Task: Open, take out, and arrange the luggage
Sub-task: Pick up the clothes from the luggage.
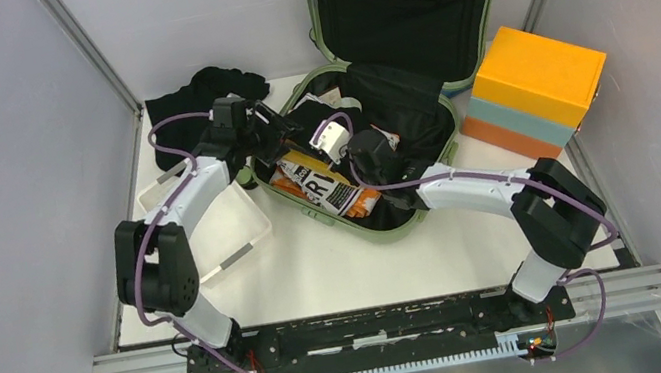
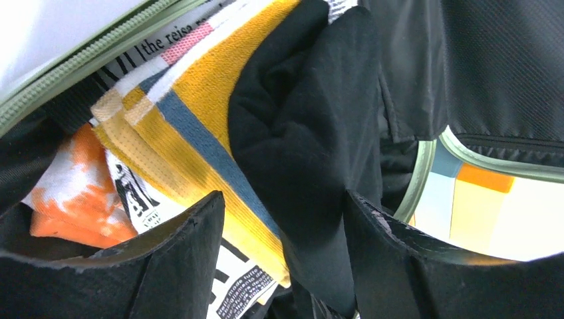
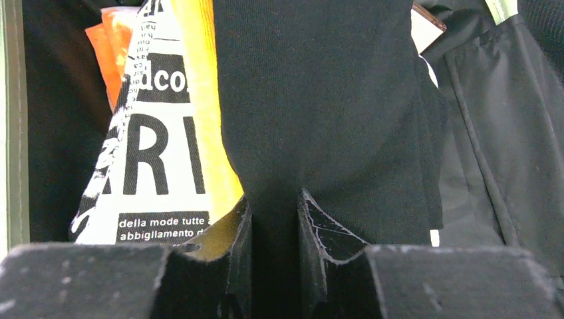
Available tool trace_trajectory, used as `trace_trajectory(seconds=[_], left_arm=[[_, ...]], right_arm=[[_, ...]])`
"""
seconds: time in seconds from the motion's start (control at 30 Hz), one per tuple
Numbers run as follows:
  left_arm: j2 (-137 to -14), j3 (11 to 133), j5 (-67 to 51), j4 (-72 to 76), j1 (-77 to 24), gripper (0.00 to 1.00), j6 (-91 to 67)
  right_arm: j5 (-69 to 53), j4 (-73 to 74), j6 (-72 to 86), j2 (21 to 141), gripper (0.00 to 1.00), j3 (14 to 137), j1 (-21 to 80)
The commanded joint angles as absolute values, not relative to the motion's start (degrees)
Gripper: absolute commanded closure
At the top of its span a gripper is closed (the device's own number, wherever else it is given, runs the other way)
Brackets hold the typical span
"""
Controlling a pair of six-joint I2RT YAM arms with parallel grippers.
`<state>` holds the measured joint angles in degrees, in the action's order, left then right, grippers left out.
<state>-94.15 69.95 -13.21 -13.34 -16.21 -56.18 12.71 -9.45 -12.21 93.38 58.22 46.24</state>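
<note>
Looking down, we see the luggage (image 1: pixel 407 1) lying open on the bench (image 1: pixel 320 269) at 12 o'clock from the arm bases, its lid propped upright. Our right fingers (image 3: pixel 326 242) are pinched nearly closed on a black cloth (image 3: pixel 319 100) inside. At the case's 9 o'clock edge our left fingers (image 2: pixel 179 246) stand wide apart, with black fabric between them, unclamped.

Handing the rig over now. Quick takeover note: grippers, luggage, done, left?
Left gripper: open, fingers either side of the black garment in the luggage.
Right gripper: shut on the black garment.
Done: luggage open, lid upright at the back; black clothes lie on the table beside it.
Left: lift the garment out, then the newsprint-pattern item and orange item; arrange.
</note>
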Motion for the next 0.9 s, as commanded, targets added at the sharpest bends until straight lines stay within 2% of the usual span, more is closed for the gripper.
trace_trajectory(seconds=[0.0,0.2,0.43,0.63,0.77,0.87], left_arm=[[-95.99,70.63,-10.91,-10.26,-16.08,0.28,-58.38],[-99.71,73.42,-11.71,-8.10,-16.00,0.30,-60.68],[-100.51,74.97,-12.97,-6.76,-16.01,0.44,-61.41],[-99.69,74.33,-13.48,-6.23,-16.08,0.69,-60.92],[-98.73,74.34,-13.52,-6.99,-16.08,0.97,-58.68],[-96.81,74.16,-12.62,-8.87,-16.15,0.98,-54.66]], right_arm=[[11.67,-12.72,-10.90,90.15,0.90,57.83,44.91],[10.52,-13.22,-10.73,90.09,0.90,57.45,44.83],[8.12,-14.78,-11.56,89.14,0.90,55.91,44.78],[4.91,-15.62,-12.47,88.36,0.90,55.12,44.82],[1.16,-17.12,-13.08,87.18,0.90,53.61,44.83],[-2.46,-18.42,-13.35,85.86,0.89,52.21,44.81]])
